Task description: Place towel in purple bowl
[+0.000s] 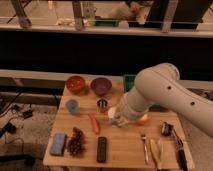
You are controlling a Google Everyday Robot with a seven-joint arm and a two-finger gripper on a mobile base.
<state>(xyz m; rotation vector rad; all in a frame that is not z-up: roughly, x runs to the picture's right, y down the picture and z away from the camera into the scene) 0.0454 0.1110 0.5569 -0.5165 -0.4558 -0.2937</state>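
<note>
The towel (58, 143), a flat pale grey-blue cloth, lies at the table's front left corner. At the back of the table stands the purple bowl (101, 86), just right of a red-orange bowl (76, 84). My gripper (118, 121) is at the end of the big white arm, high over the middle of the table beside a white cup (112, 113). It is shut, and I see nothing in it. The gripper is well to the right of the towel and in front of the purple bowl.
A blue cup (73, 106), a metal cup (102, 104), a red-orange carrot-like thing (93, 123), a dark cluster (76, 141) and a black bar (101, 149) lie on the wooden table (125, 150). An orange (144, 119) and cutlery (145, 146) are on the right. The arm hides most of the green tray (128, 82).
</note>
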